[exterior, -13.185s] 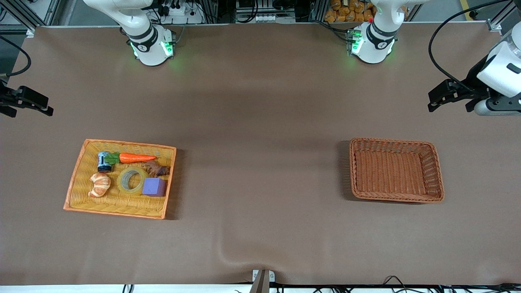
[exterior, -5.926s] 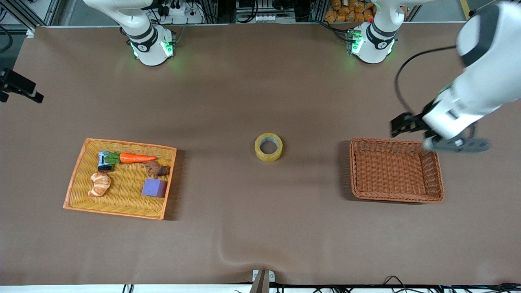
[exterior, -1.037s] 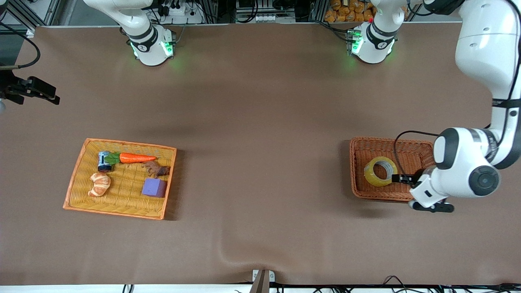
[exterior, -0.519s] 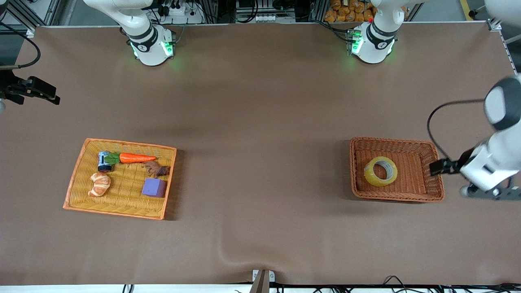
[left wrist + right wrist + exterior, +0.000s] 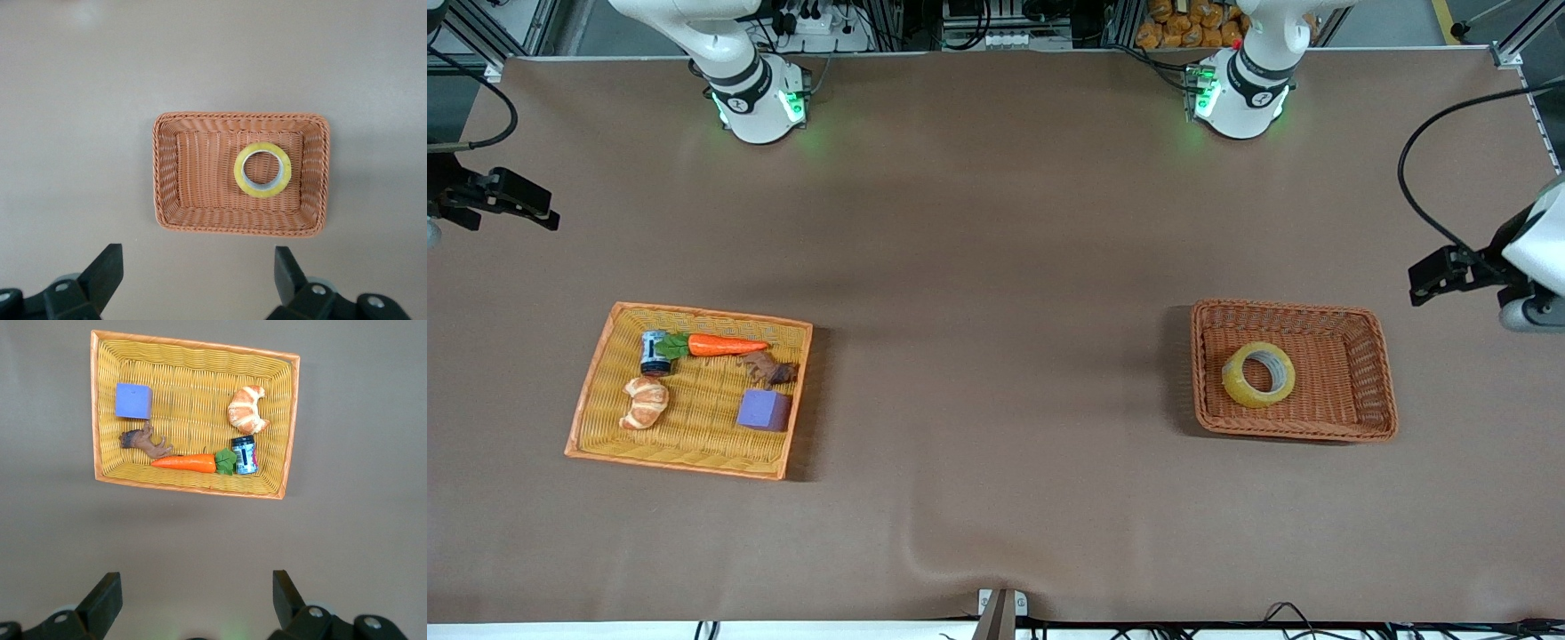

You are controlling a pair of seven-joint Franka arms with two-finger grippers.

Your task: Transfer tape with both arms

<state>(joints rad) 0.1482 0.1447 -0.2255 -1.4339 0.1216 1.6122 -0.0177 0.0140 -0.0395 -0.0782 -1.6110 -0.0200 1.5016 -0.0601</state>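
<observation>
Tape [image 5: 1258,374] flat in brown basket [image 5: 1372,373]; both hands aloft

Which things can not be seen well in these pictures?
- Left gripper: the front view's edge cuts off its arm.
- Right gripper: likewise, at the other edge.
- Small blue-labelled can in the yellow wicker tray: label too small to read.

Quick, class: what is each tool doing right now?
Left tool: open, holding nothing, above the brown basket.
Right tool: open, holding nothing.
</observation>
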